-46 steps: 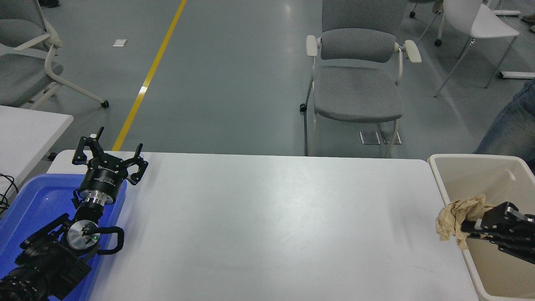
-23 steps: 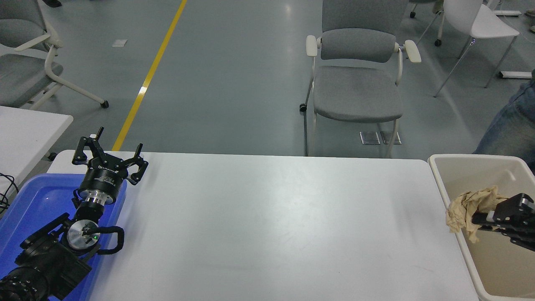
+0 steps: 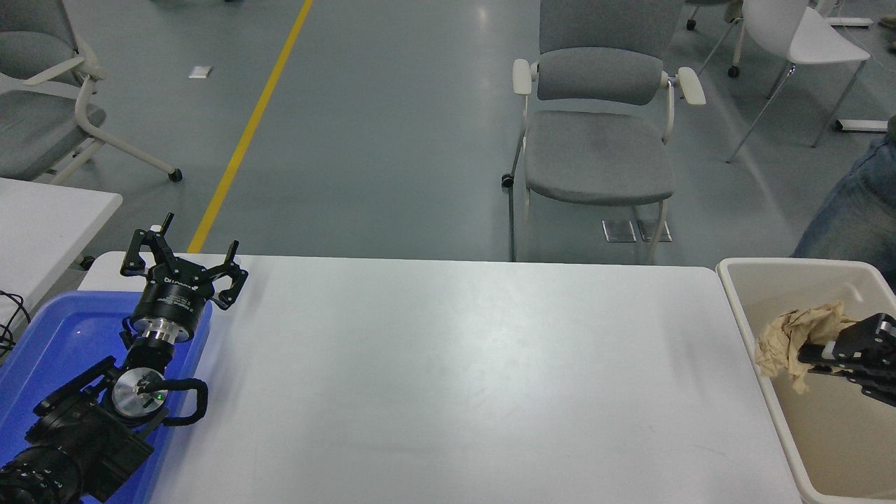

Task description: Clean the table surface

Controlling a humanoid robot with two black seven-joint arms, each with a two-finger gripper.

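Observation:
The table surface (image 3: pixel 462 371) is a wide white tabletop filling the lower middle of the head view. My right gripper (image 3: pixel 812 353) comes in from the right edge and is shut on a crumpled tan paper wad (image 3: pixel 794 334), held over the inside of the beige bin (image 3: pixel 733 294) at the table's right end. My left gripper (image 3: pixel 183 262) is parked at the lower left with its fingers spread open and empty, above a blue tray (image 3: pixel 49 336).
A grey chair (image 3: pixel 598 140) stands beyond the table's far edge. A person's leg in jeans (image 3: pixel 850 210) is at the right edge behind the bin. A smaller white table (image 3: pixel 42 217) shows at the left.
My right gripper has carried the paper wad rightward, from over the bin's left rim to over the bin's inside. The left arm has not moved.

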